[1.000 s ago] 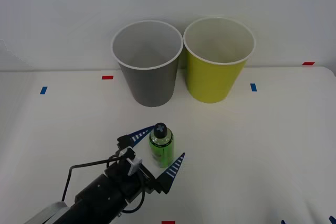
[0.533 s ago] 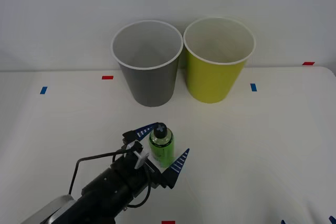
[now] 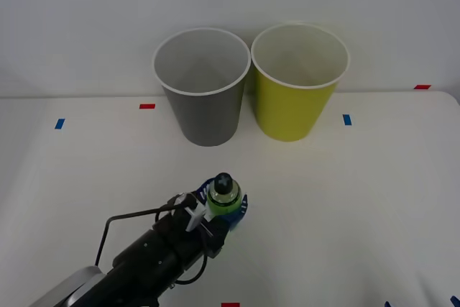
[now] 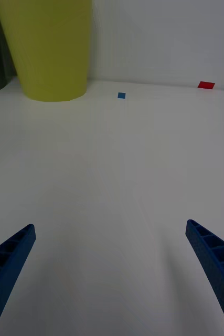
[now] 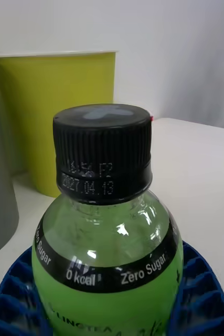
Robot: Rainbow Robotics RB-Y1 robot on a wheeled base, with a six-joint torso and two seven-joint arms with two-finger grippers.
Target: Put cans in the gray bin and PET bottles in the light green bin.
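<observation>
the green bottle (image 3: 223, 199) stands upright on the white table (image 3: 359, 199), near the front edge and a little left of centre, in front of the two bins and well apart from them. it is translucent green with a black cap (image 5: 102, 149) and a dark band around the shoulder that reads "0 kcal" and "zero sugar". the left gripper (image 3: 224, 208) is closed on it: blue ribbed fingers (image 5: 14, 294) press against both sides of the body below the shoulder, with the cap and neck standing clear above them. the left arm (image 3: 147, 260) reaches in from the near left corner, black, with a thin cable looping beside it.

farther back, by the wall, the gray bin (image 3: 203, 88) stands upright with its white rim and pale inside, and the light green bin (image 3: 297, 84) stands just beside it on the right, the rims nearly touching. from the left wrist, the light green bin rises behind the bottle and a slice of the gray bin sits at the edge.

the right gripper (image 4: 112, 273) hovers low over bare table on the right side, its two blue fingers (image 4: 216, 262) spread wide with nothing between them, facing the light green bin. small blue tape marks (image 3: 347, 119) and red tape marks (image 3: 146, 106) dot the table.
</observation>
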